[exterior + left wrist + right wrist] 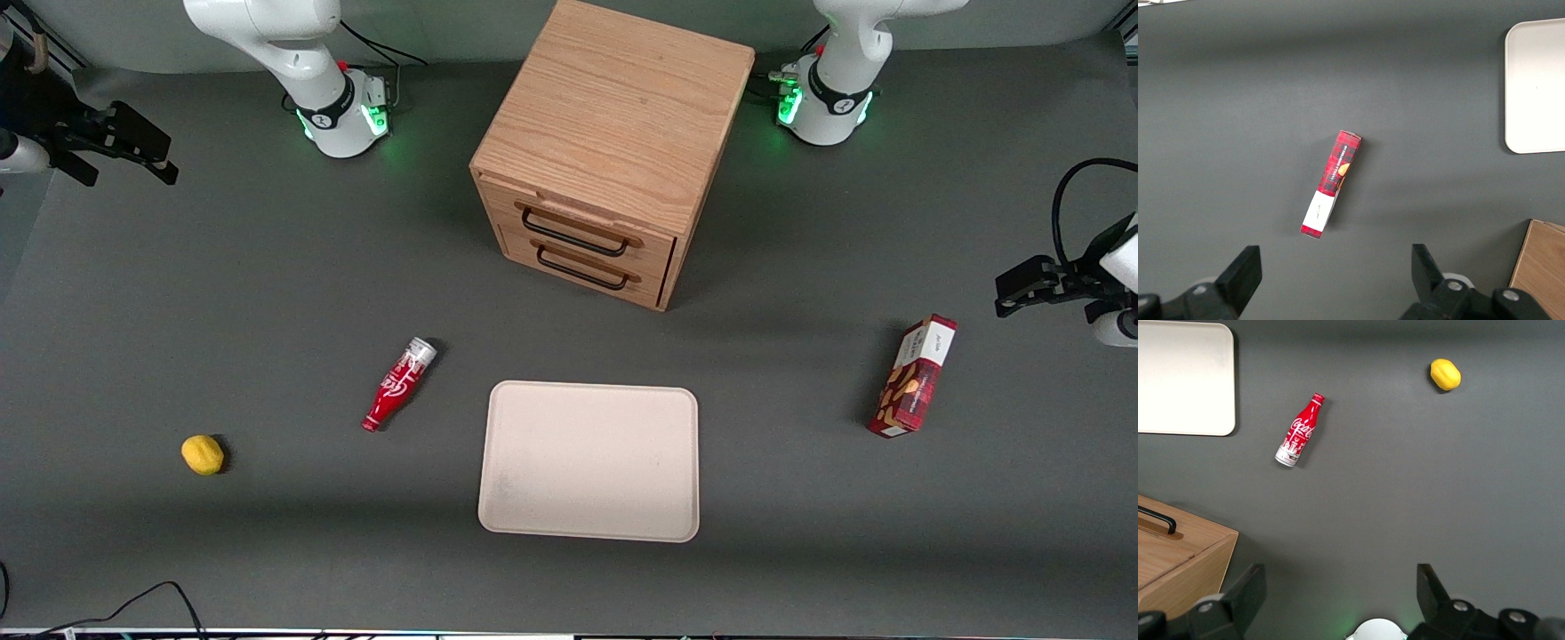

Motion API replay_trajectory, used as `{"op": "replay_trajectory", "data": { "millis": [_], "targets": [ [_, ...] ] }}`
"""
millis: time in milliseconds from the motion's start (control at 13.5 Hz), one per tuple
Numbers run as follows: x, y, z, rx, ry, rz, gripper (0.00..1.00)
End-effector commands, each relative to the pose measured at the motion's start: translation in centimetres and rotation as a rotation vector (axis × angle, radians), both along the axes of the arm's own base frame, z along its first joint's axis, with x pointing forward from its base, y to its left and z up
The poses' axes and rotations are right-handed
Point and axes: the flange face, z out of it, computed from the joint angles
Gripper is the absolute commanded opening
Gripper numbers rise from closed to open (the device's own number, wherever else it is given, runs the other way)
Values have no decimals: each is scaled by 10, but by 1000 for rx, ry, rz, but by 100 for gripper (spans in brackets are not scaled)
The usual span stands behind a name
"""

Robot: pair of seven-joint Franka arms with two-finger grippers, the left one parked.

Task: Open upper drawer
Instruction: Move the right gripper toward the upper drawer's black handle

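Probably a robotics lab (arms (302,71) bolted to grey tabletop (267,293)).

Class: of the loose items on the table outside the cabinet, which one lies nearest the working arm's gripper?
The red bottle. It lies toward the working arm's end, closer to the open gripper than the yellow lemon, tray or snack box.

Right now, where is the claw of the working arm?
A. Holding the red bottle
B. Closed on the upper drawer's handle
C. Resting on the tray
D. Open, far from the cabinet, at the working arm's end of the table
D: the claw hangs open and holds nothing at the working arm's end of the table, well apart from the upper drawer, which looks shut.
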Motion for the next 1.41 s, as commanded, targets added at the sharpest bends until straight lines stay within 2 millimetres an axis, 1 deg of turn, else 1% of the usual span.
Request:
{"op": "replay_trajectory", "data": {
  "millis": [0, 148, 222, 370, 444, 519, 593, 741, 815, 889, 1037, 1111, 1185, 1259, 1333],
  "targets": [
    [-6, -3, 5, -15, 8, -23, 100],
    [-4, -3, 6, -13, 10, -24, 100],
    [-2, -3, 10, -7, 0, -26, 100],
    [0, 1, 12, -12, -7, -5, 100],
    [-1, 7, 14, -7, -11, 19, 100],
    [0, 13, 25, 5, -34, 27, 100],
    [7, 22, 16, 43, -11, 44, 100],
    [9, 43, 12, 181, 19, 83, 100],
    [12, 65, 10, 224, 24, 119, 100],
    [21, 86, 5, 243, 38, 159, 100],
    [32, 153, -4, 279, 44, 361, 100],
    [38, 187, -14, 306, 40, 490, 100],
    [37, 214, -24, 325, 34, 584, 100],
    [35, 237, -31, 343, 24, 629, 100],
    [35, 263, -48, 367, 43, 672, 100]
  ]
}}
